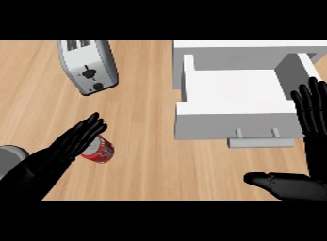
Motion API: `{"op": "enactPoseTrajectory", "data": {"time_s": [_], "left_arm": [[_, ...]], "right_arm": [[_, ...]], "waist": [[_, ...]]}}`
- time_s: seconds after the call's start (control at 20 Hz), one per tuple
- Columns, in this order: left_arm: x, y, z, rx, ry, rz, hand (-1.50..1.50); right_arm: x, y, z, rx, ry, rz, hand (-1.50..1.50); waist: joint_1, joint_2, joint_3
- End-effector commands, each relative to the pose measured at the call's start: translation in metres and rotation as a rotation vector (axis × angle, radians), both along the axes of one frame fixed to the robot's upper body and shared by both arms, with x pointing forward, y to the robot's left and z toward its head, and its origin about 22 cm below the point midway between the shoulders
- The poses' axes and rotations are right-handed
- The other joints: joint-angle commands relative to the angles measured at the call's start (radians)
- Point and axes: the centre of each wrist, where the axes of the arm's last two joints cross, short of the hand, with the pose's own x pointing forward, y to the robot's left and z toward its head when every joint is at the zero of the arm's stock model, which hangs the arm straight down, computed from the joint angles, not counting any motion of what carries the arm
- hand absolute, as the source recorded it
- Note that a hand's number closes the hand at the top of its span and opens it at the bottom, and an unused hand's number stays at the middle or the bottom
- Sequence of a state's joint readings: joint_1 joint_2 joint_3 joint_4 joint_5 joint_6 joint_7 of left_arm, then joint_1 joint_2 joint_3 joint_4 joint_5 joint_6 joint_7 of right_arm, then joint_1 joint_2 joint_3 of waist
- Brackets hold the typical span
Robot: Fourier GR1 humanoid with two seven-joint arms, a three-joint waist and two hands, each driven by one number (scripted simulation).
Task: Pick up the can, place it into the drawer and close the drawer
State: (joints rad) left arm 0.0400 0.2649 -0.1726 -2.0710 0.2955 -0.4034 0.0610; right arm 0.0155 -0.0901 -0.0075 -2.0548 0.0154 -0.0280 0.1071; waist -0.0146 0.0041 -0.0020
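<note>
A: Where does the can lie relative to the drawer?

B: Well to the drawer's left, upright on the counter; the left hand rests over it with fingers straight, touching but not curled round it.

A: And the right hand?

B: Just right of the drawer's front, fingers straight and spread, thumb out, holding nothing; the drawer stands pulled out, its handle toward the viewer; a toaster sits far left of it.
</note>
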Motion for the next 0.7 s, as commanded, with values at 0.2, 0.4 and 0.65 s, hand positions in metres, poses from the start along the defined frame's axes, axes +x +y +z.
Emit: {"op": "enactPoseTrajectory", "data": {"time_s": [0.2,0.4,0.65], "left_arm": [[0.002,0.067,0.014,0.113,0.104,-0.134,-1.5],[0.006,0.075,0.016,0.115,0.139,-0.148,-1.5],[-0.003,0.086,0.017,0.095,0.182,-0.096,-1.5]], "right_arm": [[-0.016,-0.016,-0.007,0.009,0.151,-0.076,-1.5],[-0.023,-0.028,-0.02,0.014,0.136,-0.062,-1.5],[-0.031,-0.032,-0.024,0.006,0.127,-0.085,-1.5]], "waist": [[0.013,-0.005,0.002],[0.012,-0.005,0.002],[0.014,-0.005,0.002]]}}
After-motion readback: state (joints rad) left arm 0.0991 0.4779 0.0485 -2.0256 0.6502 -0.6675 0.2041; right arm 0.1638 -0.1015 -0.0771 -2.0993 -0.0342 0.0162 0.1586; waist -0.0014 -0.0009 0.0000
